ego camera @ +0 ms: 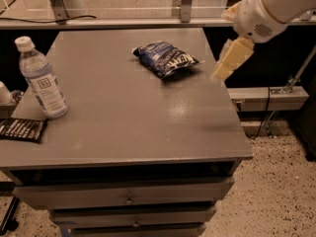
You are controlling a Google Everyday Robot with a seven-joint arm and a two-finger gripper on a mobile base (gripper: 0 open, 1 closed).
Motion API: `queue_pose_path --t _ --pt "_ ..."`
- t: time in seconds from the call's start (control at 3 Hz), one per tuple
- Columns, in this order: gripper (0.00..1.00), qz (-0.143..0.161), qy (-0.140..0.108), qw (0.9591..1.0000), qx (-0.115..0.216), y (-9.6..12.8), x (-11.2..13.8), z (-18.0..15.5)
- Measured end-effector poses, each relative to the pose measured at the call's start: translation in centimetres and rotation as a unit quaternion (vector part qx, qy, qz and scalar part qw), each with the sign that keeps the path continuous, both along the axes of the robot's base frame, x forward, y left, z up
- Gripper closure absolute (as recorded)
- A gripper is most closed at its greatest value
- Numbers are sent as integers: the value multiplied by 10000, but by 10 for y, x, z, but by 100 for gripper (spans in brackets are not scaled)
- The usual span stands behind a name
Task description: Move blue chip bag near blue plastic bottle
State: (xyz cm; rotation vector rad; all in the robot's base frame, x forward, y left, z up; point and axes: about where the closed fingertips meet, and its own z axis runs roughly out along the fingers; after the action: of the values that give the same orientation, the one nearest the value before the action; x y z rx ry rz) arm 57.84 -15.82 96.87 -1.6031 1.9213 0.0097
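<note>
The white arm (271, 6) reaches in from two o'clock, its cream end effector (231, 59) pointing toward seven o'clock.

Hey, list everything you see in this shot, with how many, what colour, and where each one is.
chip bag: one, dark blue, lying on the far right part of the table top.
bottle: one, clear bluish with a white cap, upright near the left edge.
wrapper: one, dark with white lettering, flat at the left edge, in front of the bottle.
table: one, grey.
drawers: grey, below the top.
arm: one, white, upper right.
gripper: one, cream, right of the chip bag, apart from it.
</note>
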Motion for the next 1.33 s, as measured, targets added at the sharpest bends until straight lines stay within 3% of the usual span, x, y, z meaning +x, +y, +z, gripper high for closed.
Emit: queue_pose_path --t 0.67,1.0,1.33 --pt "0 61 471 9974 538 60 93 -55" --pt "18 4 690 9953 684 71 121 -79" --pt "41 -72 908 9927 785 77 134 -100"
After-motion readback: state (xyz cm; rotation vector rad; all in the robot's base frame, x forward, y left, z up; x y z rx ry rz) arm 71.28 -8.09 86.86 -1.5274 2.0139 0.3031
